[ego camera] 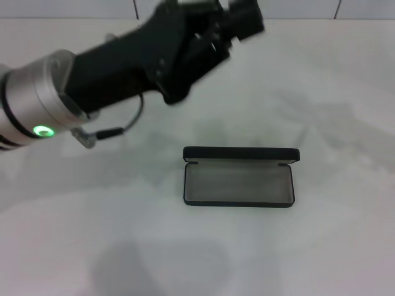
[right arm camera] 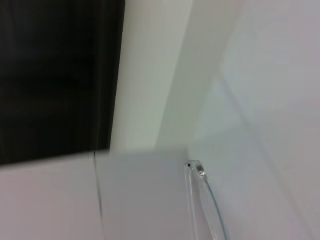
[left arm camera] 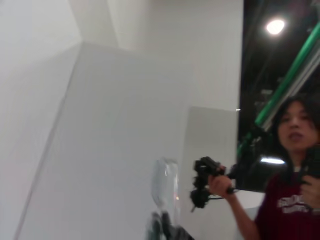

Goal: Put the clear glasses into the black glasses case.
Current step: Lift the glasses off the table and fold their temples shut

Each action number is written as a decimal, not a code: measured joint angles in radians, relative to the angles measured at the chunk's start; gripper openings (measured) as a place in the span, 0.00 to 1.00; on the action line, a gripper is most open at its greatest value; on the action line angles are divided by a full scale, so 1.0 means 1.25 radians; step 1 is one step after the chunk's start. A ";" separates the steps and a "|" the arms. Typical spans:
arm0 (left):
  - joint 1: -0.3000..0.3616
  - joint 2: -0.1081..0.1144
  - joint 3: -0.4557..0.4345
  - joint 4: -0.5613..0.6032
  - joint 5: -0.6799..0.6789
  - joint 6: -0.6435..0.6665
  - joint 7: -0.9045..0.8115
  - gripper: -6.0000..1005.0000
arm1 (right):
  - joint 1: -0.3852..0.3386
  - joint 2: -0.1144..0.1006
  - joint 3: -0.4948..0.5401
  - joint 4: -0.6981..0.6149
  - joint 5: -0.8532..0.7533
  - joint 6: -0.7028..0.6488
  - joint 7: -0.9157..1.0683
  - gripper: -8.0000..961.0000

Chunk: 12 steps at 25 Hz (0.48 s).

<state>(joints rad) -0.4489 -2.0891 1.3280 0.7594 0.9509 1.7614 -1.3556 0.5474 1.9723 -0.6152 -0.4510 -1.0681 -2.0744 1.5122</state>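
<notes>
**Clear glasses up in the left gripper, case open and waiting**

Head view: the black glasses case [ego camera: 239, 183], a flat rectangular hard case w/ rounded corners and grey lining, lies open on the white worktop [ego camera: 339, 246], lid standing at its far edge, nothing inside. The left gripper [ego camera: 213, 34] is raised well above and behind the case, toward the left. The glasses can't be made out between its fingers from here. No right arm in this view.

Left wrist view: the clear glasses [left arm camera: 165, 185], fully transparent colourless plastic, stick out from the dark fingertips [left arm camera: 162, 227] at the frame edge. So the left gripper looks clamped on them, near one end as far as I can tell. Beyond is a white wall and a person [left arm camera: 290, 150] in a dark red top w/ a black hand controller [left arm camera: 205, 182].

Right wrist view: mostly wall and a dark panel. A thin clear strip [right arm camera: 197, 200] w/ a small fitting at its end shows near the edge. It's prob. a temple arm of the glasses, but can't tell for sure. The right gripper itself isn't visible, so its state is unknown.

Step, as I judge it: glasses lifted, carry to the case in hand, placing not yet done.

Next move calls for:
- bringing the glasses over the grey lining
- turning them lengthwise w/ the case
- lowering gently, then letting go
- minding the long arms: they must sit inside the rim, not across it
</notes>
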 joint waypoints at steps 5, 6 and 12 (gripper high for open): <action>-0.051 -0.006 0.135 -0.042 -0.045 0.026 0.057 0.10 | 0.001 0.020 0.001 0.029 0.075 -0.017 -0.029 0.06; -0.060 -0.008 0.164 -0.044 -0.069 0.025 0.074 0.10 | 0.005 0.028 -0.002 0.033 0.078 -0.012 -0.042 0.06; -0.134 -0.008 0.306 -0.072 -0.178 0.020 0.126 0.10 | 0.081 0.041 -0.019 0.181 0.073 0.002 -0.152 0.06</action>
<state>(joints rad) -0.6164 -2.0996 1.7099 0.6691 0.7288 1.7869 -1.1981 0.6482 2.0241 -0.6387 -0.2250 -0.9766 -2.0716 1.3220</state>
